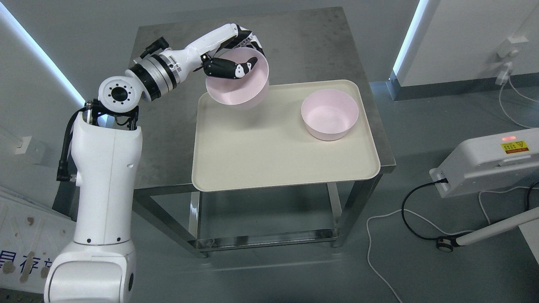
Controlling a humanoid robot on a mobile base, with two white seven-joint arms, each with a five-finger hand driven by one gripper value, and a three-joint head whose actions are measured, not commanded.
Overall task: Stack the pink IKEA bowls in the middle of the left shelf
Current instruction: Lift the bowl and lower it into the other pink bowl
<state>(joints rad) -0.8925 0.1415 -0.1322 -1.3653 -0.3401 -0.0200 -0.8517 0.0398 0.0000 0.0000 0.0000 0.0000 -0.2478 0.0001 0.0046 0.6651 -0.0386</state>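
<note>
Left hand lifts one pink bowl clear of the tray; the second bowl rests on the tray.

The steel bench carries a cream tray, whose near edge overhangs the bench front. The left arm enters from the lower left and reaches over the bench's far left area. The left hand holds the lifted bowl tilted, above the tray's far left corner and apart from it. The fingers are clamped on the rim: one dark digit lies inside the wall, the others wrap outside at the far edge. The second bowl stands upright on the tray's right side, well apart from the first. Judged properties: rigid, light, smooth-walled, hence prone to slipping; the rim pinch is the practical hold. The right hand is not visible.
</note>
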